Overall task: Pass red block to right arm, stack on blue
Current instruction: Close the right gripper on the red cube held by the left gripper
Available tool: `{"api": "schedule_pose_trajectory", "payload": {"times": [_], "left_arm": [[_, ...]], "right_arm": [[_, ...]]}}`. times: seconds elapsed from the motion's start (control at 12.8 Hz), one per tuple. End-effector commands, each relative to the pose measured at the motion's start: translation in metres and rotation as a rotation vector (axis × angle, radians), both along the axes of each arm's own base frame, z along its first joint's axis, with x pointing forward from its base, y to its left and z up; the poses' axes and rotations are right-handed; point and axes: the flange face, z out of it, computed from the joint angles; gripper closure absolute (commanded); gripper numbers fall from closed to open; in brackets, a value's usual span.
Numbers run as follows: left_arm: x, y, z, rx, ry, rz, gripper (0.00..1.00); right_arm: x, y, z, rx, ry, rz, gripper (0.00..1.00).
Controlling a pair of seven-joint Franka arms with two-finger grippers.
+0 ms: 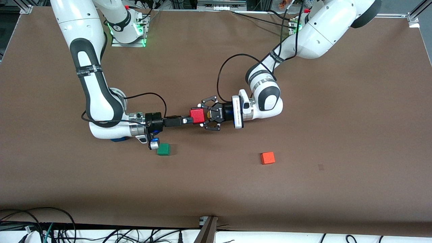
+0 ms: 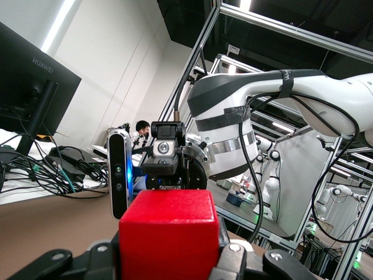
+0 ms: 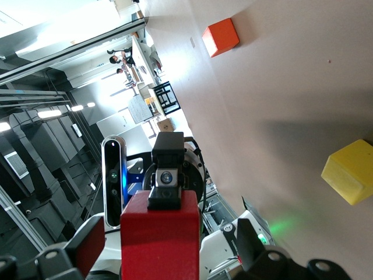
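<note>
The red block [image 1: 197, 115] hangs in the air over the middle of the table, between the two grippers. My left gripper [image 1: 202, 116], the black claw, is shut on the block's sides; the left wrist view shows the red block [image 2: 169, 233] tight between the pads. My right gripper [image 1: 191, 120] is open, with one finger above and one below the red block [image 3: 161, 239] and a gap at each finger. The blue cube [image 1: 118, 139] lies on the table under the right arm's wrist and is mostly hidden.
A green cube [image 1: 163, 149] lies beside the right arm's wrist, nearer the front camera. An orange cube [image 1: 267, 158] lies nearer the front camera, toward the left arm's end. A yellow cube [image 3: 349, 172] shows on the table in the right wrist view.
</note>
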Motion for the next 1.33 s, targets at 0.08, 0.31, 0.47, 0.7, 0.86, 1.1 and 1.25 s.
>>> {"api": "schedule_pose_trajectory", "payload": {"times": [0.08,0.31,0.47,0.7,0.86,1.1,1.25], "left_arm": [[0.005,-0.005,0.004,-0.025,-0.007,0.039,0.97],[0.005,-0.005,0.004,-0.025,-0.006,0.039,0.97],[0.005,-0.005,0.004,-0.027,-0.001,0.039,0.96],[0.004,-0.006,0.005,-0.033,0.006,0.044,0.96],[0.002,-0.007,0.004,-0.032,0.009,0.041,0.94],[-0.003,-0.010,0.004,-0.032,-0.017,0.074,0.00],[-0.007,-0.015,0.007,-0.041,-0.023,0.070,0.00]], "right_arm": [[-0.004,0.008,0.009,0.019,-0.003,-0.010,0.00],[-0.005,0.008,0.016,0.023,-0.010,-0.009,0.21],[-0.005,0.009,0.018,0.028,-0.006,-0.004,0.67],[-0.005,0.009,0.019,0.024,0.004,-0.006,0.81],[-0.004,0.009,0.020,0.024,0.002,-0.007,0.81],[-0.003,0.008,0.020,0.022,0.000,-0.009,0.81],[-0.003,0.008,0.021,0.023,-0.003,-0.009,0.81]]}}
